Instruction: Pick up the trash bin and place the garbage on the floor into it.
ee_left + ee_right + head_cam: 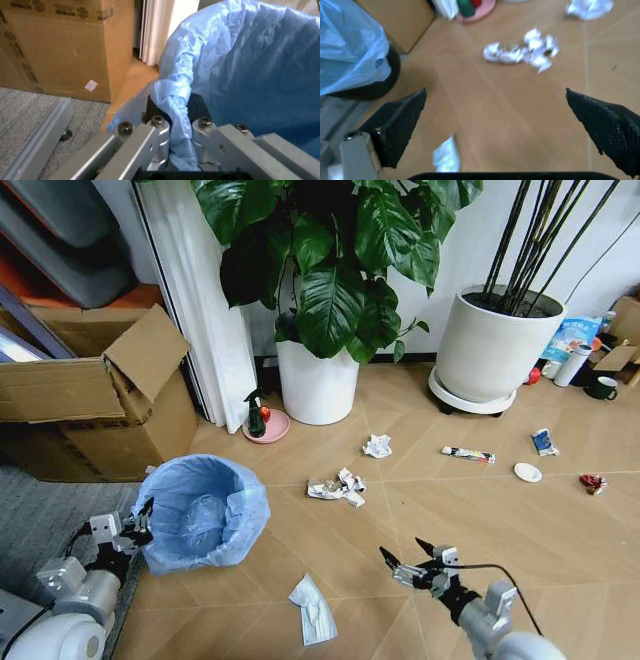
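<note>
Blue liner: folded over the bin [203,515] rim, where it is pinched by the left hand [180,123], closed on rim and bag so the bin can be lifted.
Right hand [408,557]: held low over the floor [480,510], spread wide, nothing gripped; likely readied for litter.
Garbage: a paper wad [338,487] mid-floor, a flat white piece [312,608] near the bin, others well apart to the right.
Obstacles: cardboard box [90,395] just beside the bin; plant pots [316,385] behind.
</note>
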You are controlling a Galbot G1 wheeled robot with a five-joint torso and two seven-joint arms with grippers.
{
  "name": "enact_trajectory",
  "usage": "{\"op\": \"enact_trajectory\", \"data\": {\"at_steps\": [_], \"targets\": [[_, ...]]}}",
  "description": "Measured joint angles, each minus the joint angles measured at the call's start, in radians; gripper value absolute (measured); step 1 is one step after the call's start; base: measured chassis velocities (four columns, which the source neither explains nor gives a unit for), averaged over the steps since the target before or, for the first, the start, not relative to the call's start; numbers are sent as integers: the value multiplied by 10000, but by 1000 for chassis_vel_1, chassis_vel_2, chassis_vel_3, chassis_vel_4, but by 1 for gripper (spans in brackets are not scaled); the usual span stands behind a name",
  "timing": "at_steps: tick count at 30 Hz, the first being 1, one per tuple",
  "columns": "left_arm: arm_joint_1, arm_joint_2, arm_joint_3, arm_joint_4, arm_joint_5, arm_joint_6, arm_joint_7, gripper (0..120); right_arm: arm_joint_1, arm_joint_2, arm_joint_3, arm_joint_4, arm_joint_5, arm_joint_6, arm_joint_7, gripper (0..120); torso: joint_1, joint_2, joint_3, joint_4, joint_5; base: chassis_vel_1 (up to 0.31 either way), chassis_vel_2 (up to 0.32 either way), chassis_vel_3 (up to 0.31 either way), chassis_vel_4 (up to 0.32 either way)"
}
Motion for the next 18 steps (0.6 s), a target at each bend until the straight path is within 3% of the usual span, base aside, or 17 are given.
{"op": "enact_trajectory", "data": {"at_steps": [7,11,14,18], "targets": [[8,-10,-24,144,18,-15,39,0,580,-1280,-445,-173,2238,-958,-767,100,0,0,0,-1,3,0,0,0,0],[42,-72,-104,198,51,-71,68,0,1219,-1797,-1139,-413,2649,-1205,-1142,100,0,0,0,-3,3,0,0,0,0],[86,-140,-158,209,64,-95,75,0,1823,-1869,-1769,-584,2960,-1338,-1219,100,0,0,-1,-1,4,0,0,0,0],[198,-314,-283,321,168,-176,88,0,3352,-1425,-3472,-1327,3147,-1479,-1248,100,1,0,0,-2,8,0,0,0,0]]}}
